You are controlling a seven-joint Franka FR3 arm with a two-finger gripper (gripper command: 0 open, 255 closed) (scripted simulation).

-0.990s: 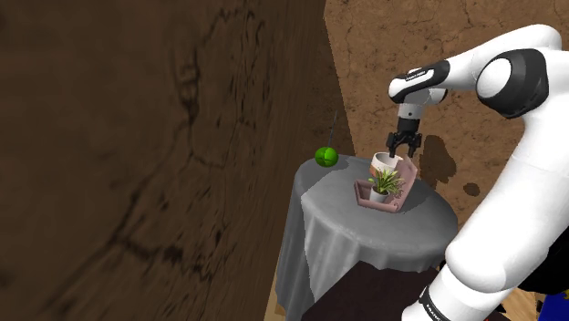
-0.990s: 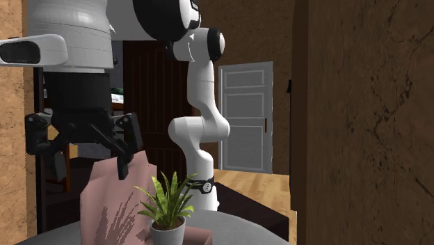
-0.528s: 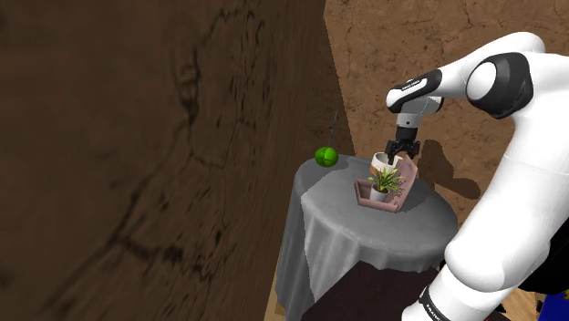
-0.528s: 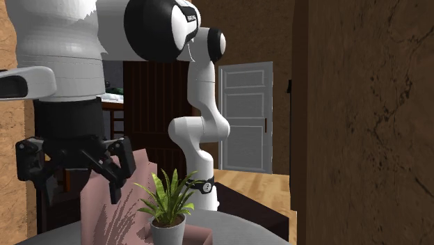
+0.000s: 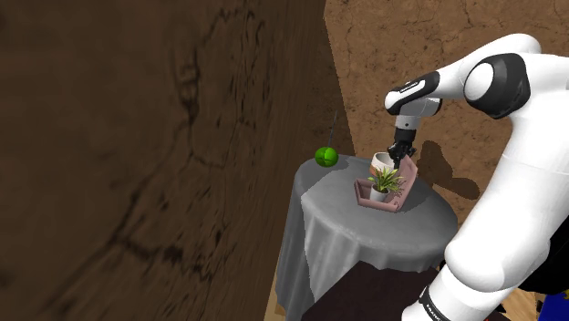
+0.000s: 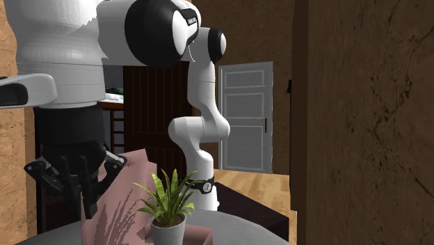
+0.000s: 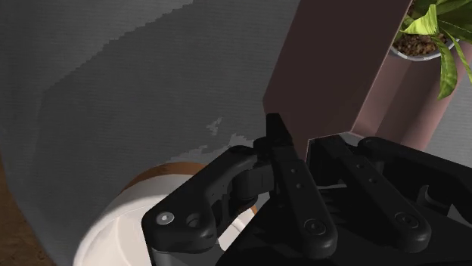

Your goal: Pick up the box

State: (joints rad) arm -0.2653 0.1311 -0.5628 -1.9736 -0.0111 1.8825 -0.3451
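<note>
Where the shoulder view starts at its left, item one is a dark brown mottled wall. Next, a small green ball sits at the far rim of a round table draped in grey cloth. Further right on that cloth are a white round cup, a small green-leaved plant in a white pot, and the thin-walled pink box. The box stands near the table's middle, with the plant's pot resting on its low front part and the cup just beside it. My black two-finger pincer meets the box's upper edge from above. Second exterior view, same order: pincer, pink box against it, plant, then a white panelled door well behind. Wrist view: my fingers are drawn nearly together, with the thin wall of the pink box clasped between them. The cup, brown at its rim, lies just beside that wall on the grey cloth.
</note>
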